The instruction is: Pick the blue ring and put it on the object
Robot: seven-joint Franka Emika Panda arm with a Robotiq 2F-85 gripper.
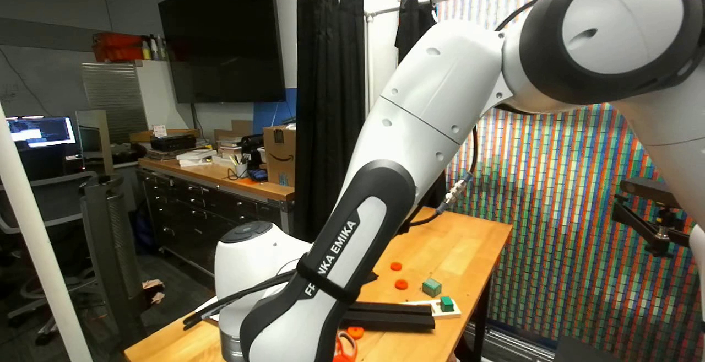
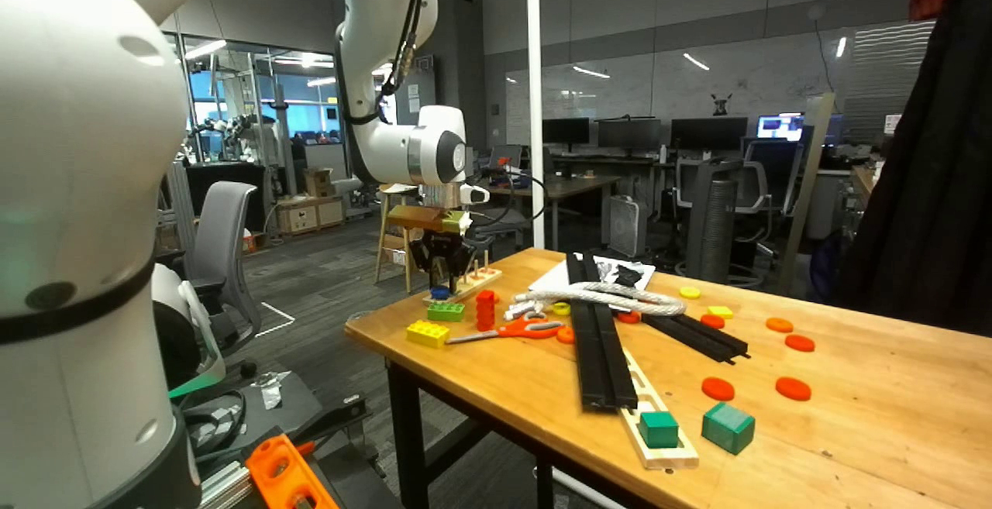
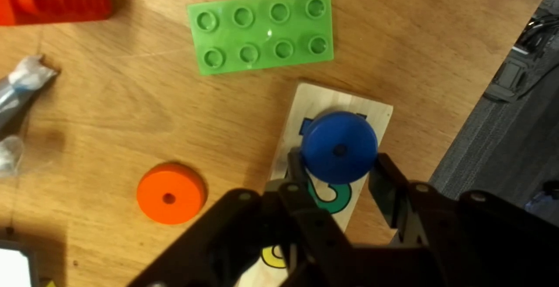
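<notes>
1. Hand (image 3: 339, 163): narrow, holding the blue ring (image 3: 339, 134) by opposite sides
2. Blue ring: over one end of the numbered wooden peg board (image 3: 325, 101); cannot tell whether it touches the board
3. Green eight-stud brick (image 3: 264, 33): on the tabletop (image 3: 109, 116), just beside that end, apart from the board
4. Orange ring (image 3: 171, 202): flat on the tabletop, near the board

An office-like robotics lab is surrounding the black jaws: a white-and-black jointed robot arm (image 1: 435, 92) is bearing them, a honey-coloured wooden worktable (image 2: 876, 385) is standing beneath, and well beyond them black flat monitors (image 2: 709, 135) are standing before a wide, pale whiteboard (image 2: 643, 94).
</notes>
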